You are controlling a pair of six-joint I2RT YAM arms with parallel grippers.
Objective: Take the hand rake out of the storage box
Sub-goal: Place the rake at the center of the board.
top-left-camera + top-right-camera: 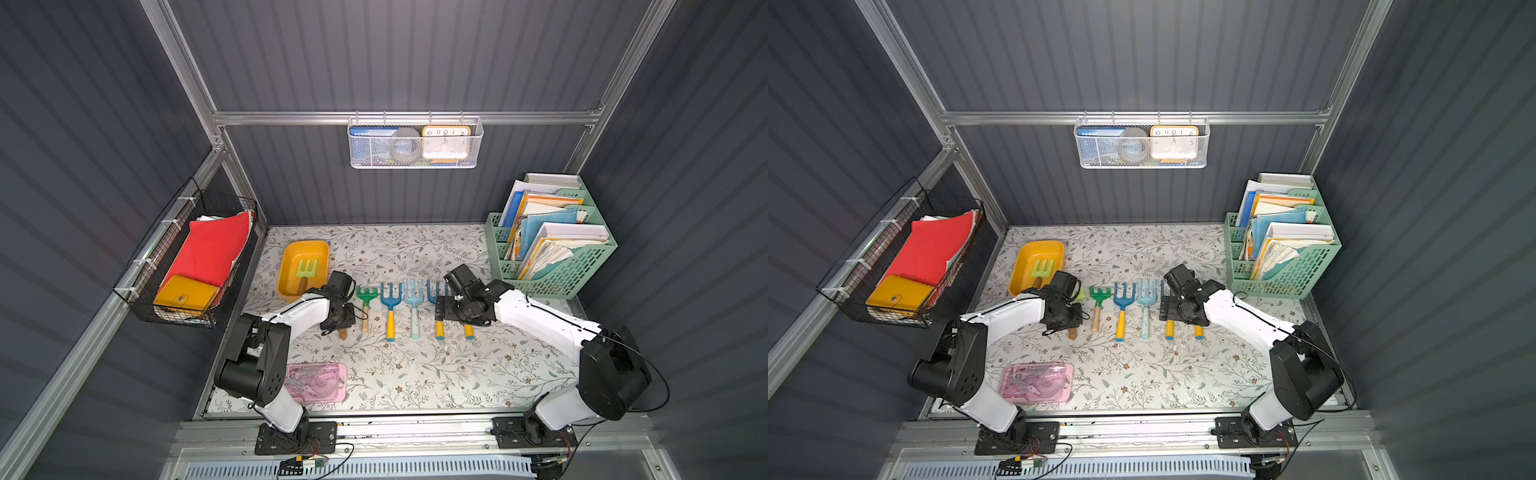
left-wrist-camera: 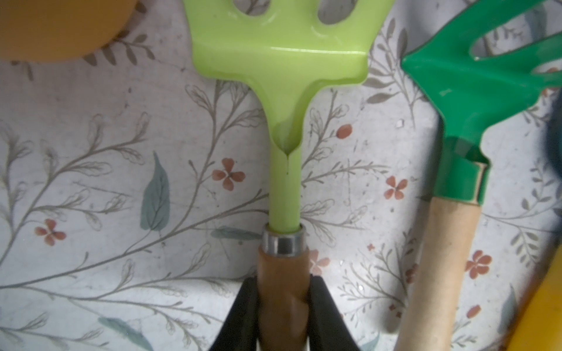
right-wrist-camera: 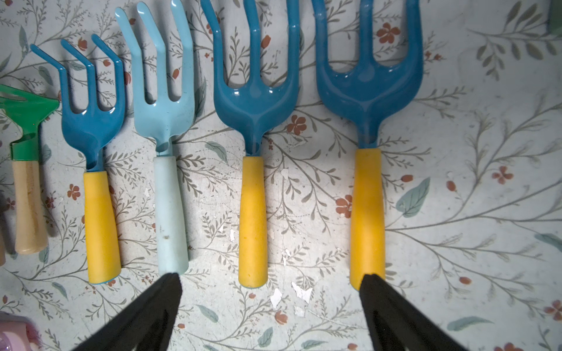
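The mustard-yellow storage box [image 1: 286,266] [image 1: 1022,266] stands at the back left of the table. Inside it lies a hand rake [image 1: 306,269] [image 1: 1042,268] with a light green head. My left gripper [image 2: 284,282] is shut on the brown wooden handle of a second light green hand rake [image 2: 279,45], which is outside the box, low over the table beside a dark green rake [image 2: 462,85]. In both top views the left gripper [image 1: 340,309] hides most of that rake. My right gripper [image 3: 270,279] hangs open over the handle ends of the blue rakes.
A row of rakes lies mid-table: dark green [image 1: 365,297], blue [image 1: 390,299], light blue [image 1: 413,299] and two more blue ones [image 3: 255,100]. A pink case [image 1: 320,382] sits front left, a green file holder [image 1: 552,266] back right, a black wire basket [image 1: 187,266] on the left wall.
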